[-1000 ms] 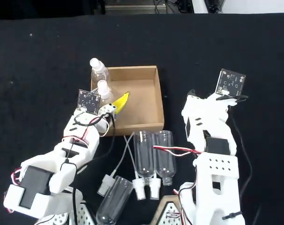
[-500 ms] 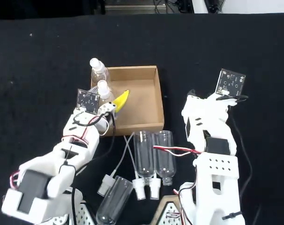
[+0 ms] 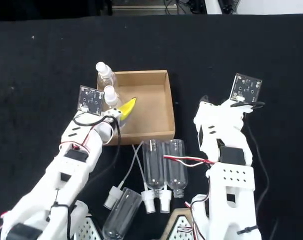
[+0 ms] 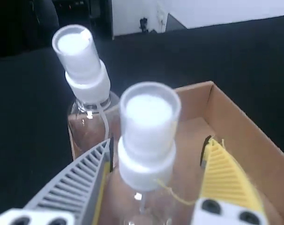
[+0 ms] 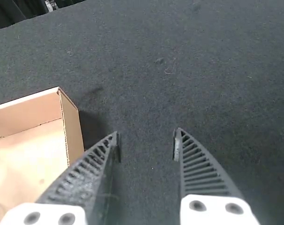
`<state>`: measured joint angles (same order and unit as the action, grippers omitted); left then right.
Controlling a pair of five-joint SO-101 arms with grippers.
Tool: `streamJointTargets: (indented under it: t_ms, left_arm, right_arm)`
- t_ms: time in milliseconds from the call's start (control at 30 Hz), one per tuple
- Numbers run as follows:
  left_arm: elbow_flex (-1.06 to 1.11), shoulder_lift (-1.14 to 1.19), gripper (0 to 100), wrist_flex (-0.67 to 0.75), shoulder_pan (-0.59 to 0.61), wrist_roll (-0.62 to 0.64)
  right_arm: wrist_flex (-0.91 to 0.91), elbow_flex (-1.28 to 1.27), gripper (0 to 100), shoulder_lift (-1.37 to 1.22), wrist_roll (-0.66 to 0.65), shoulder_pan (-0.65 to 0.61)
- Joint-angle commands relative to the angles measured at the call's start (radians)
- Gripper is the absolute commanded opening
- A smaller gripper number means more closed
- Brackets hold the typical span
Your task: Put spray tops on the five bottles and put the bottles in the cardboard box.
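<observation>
Two bottles stand upright at the cardboard box's (image 4: 235,117) left wall. The nearer bottle (image 4: 149,136) has its neck between the left gripper's (image 4: 158,143) parted jaws, and the yellow finger (image 4: 221,173) is apart from it. The farther bottle (image 4: 83,65) stands just behind. The right gripper (image 5: 146,136), jaws open, hangs over the bare table (image 5: 203,70) beside the box's right wall.

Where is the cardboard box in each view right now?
High view: cardboard box at centre, capped bottles at its left edge.
Left wrist view: its brown wall and floor, behind the capped bottles.
Right wrist view: one corner, beside the open right end effector.
Shared landmark: the black table.
</observation>
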<state>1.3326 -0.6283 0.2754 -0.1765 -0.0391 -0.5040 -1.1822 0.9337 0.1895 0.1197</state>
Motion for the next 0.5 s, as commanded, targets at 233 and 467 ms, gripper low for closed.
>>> streamJointTargets:
  t_ms: [233,467]
  left_arm:
    - [-0.177,-0.195,30,-0.505,-0.005,-0.003]
    - [-0.193,-0.199,30,-0.54,-0.005,-0.003]
  right_arm:
    - [0.029,0.004,17.0,0.024,-0.012,0.02]
    - [0.029,0.004,17.0,0.024,-0.012,0.02]
